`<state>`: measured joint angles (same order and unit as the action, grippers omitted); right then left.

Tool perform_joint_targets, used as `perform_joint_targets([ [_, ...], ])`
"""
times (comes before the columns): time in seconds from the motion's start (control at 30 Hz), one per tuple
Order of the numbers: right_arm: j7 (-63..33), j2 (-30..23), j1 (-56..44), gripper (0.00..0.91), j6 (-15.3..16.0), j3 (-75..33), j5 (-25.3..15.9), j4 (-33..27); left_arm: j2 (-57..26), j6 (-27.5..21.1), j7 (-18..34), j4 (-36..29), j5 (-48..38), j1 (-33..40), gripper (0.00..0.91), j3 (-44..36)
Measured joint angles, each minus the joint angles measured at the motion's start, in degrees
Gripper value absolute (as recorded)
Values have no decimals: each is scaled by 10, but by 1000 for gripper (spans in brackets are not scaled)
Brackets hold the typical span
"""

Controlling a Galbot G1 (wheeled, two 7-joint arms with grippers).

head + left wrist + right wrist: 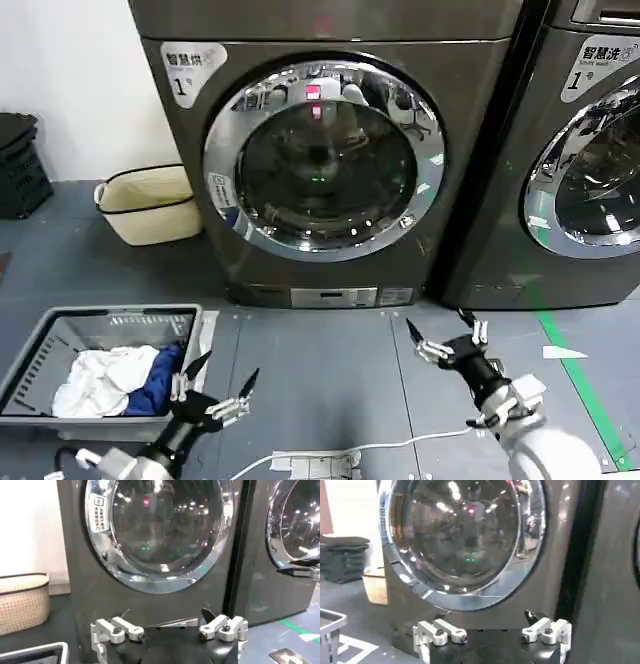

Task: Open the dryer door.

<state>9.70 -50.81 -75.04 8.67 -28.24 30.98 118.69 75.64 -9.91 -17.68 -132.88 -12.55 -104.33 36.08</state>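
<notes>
The dryer door [325, 160] is a round porthole with a wide chrome ring, dark glass and a small pink reflection at the top. It sits flush in the grey machine front, closed. It also shows in the left wrist view [160, 530] and the right wrist view [460, 535]. My left gripper [228, 368] hovers low over the floor, in front of the dryer and to its left, open and holding nothing [167, 615]. My right gripper [438, 325] is low at the front right, below the door's right side. It is open and empty too [485, 615]. Neither touches the door.
A second chrome-ringed machine [590, 160] stands against the dryer's right side. A beige basket [150, 205] sits left of the dryer. A grey laundry basket [110, 318] with white and blue clothes is at my near left. A white cable [400, 442] and green tape [580, 385] lie on the floor.
</notes>
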Motion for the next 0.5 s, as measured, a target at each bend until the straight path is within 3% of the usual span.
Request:
perform_joint_targets([
  [0.5, 1, 59, 175, 907, -2, 140, 56, -50, 8, 2, -1, -7, 14, -3, 907, -12],
])
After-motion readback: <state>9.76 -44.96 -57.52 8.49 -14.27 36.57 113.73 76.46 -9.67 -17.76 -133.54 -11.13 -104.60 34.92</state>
